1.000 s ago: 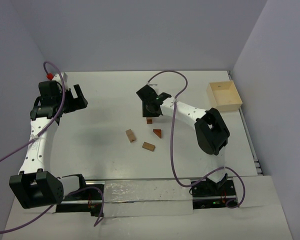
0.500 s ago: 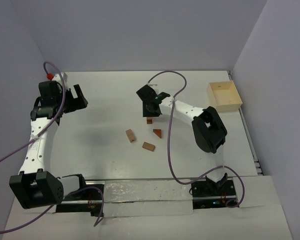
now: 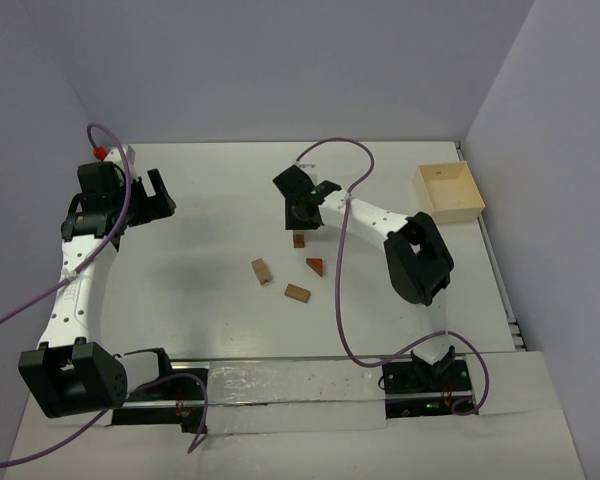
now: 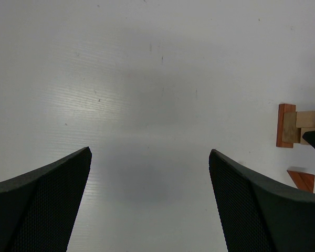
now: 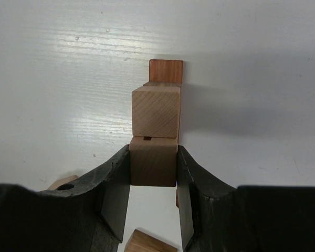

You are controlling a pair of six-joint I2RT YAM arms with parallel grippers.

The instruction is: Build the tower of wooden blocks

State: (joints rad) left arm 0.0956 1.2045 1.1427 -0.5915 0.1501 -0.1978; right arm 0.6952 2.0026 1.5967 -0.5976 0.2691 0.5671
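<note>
The wood block tower is a pale cube standing on a tan block, which lies on a reddish block. From above it is a small brown stack at mid-table. My right gripper is shut on a tan wood block, which lies right against the near side of the cube. From above, the right gripper hides that block. My left gripper stands wide open over bare table, far left of the tower. It appears at the far left in the top view.
Three loose blocks lie in front of the tower: a tan bar, a reddish wedge and a brown block. A pale wooden box stands at the back right. Grey walls close the table's back and sides.
The right arm's elbow has shifted slightly. The right gripper stays shut on its block at the tower. The left arm has not moved.
</note>
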